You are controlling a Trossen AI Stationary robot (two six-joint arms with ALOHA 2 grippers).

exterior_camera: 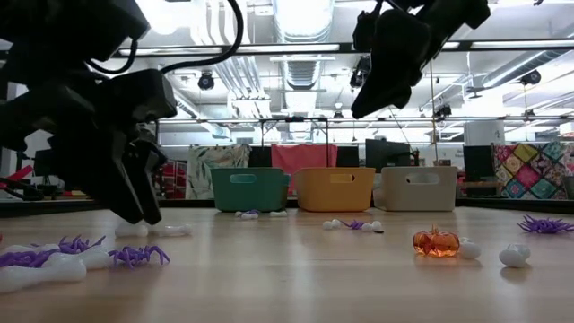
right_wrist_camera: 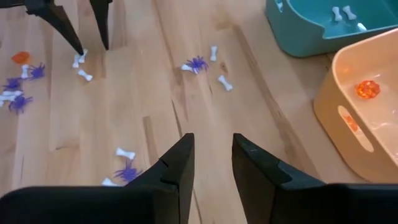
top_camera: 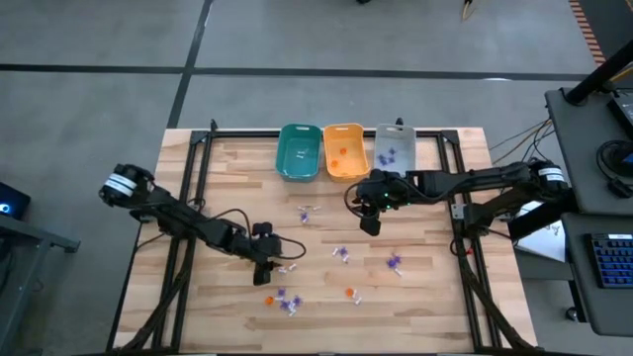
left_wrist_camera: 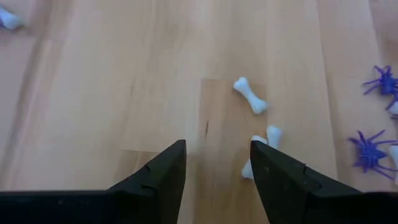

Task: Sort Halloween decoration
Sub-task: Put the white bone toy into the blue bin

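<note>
We lower our left gripper (left_wrist_camera: pixel 217 171), fingers parted and empty, beside a white bone (left_wrist_camera: pixel 258 155); next we centre and close, while our right gripper (right_wrist_camera: pixel 211 165), fingers narrowly apart and empty, waits near the bins (top_camera: pixel 341 150).

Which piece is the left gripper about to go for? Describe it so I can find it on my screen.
Start at the left gripper, low over the table's near-left part, jaws open. Three white bones lie just off its tip; the target looks like the bone touching its finger. Another bone lies apart, farther ahead.
</note>
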